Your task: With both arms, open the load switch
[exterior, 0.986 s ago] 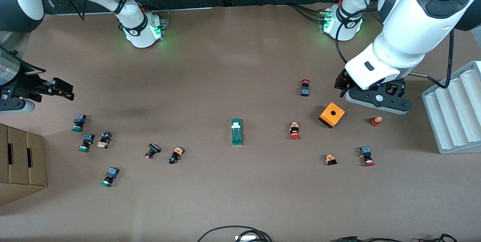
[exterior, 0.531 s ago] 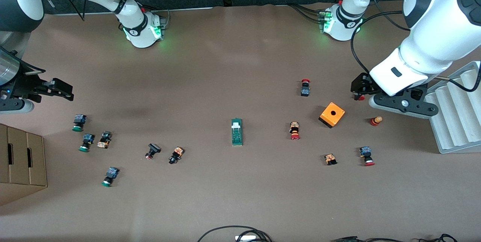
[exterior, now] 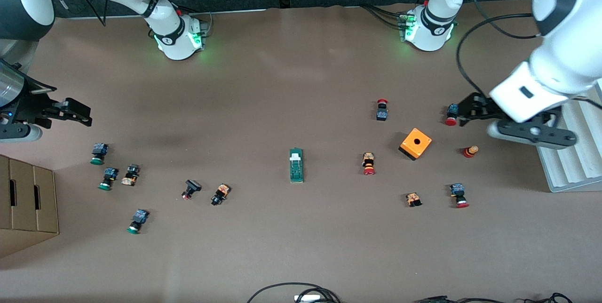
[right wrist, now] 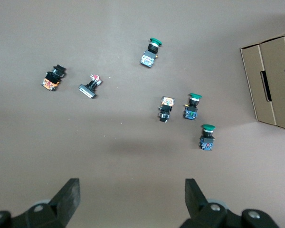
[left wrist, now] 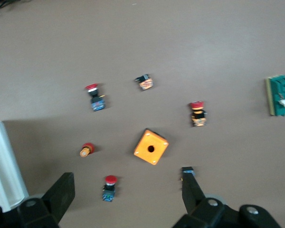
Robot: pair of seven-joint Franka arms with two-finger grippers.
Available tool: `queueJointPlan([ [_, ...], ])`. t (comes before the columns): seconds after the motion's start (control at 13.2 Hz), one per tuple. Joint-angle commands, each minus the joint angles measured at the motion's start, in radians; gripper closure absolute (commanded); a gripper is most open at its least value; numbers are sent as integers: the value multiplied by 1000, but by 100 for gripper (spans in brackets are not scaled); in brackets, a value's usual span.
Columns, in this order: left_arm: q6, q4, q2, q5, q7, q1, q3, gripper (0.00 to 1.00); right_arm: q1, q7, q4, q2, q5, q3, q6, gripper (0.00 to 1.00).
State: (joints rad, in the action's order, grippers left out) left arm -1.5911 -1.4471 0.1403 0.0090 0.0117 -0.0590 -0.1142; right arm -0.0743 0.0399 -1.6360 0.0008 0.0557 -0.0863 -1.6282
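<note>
Switch, green with a white end, lies flat in the middle of the table. Left gripper hangs over a red button, jaws apart. Right gripper waits above green buttons, jaws apart.

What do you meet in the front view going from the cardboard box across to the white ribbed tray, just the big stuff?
Cardboard box → load switch → orange cube → white ribbed tray.
</note>
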Motion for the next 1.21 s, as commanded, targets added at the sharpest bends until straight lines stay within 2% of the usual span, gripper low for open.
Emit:
queueJointPlan([
  [0.0,-69,-179,-128,-12,-2,87,-18,0,-6,-3,8,-1,16,-3,-5,0],
  [0.23,-76,-226,-162,3,-13,88,-13,0,-6,-3,8,1,16,-1,-5,0],
  [0.46,-128,-329,-228,0,-18,88,-10,0,-6,-3,8,1,16,-3,-5,0],
  [0.83,-122,-283,-199,-6,-16,88,-1,0,-6,-3,8,1,16,-3,-6,0],
  [1.14,-118,-286,-200,-7,-21,87,4,0,-6,-5,8,1,16,-3,-5,0],
])
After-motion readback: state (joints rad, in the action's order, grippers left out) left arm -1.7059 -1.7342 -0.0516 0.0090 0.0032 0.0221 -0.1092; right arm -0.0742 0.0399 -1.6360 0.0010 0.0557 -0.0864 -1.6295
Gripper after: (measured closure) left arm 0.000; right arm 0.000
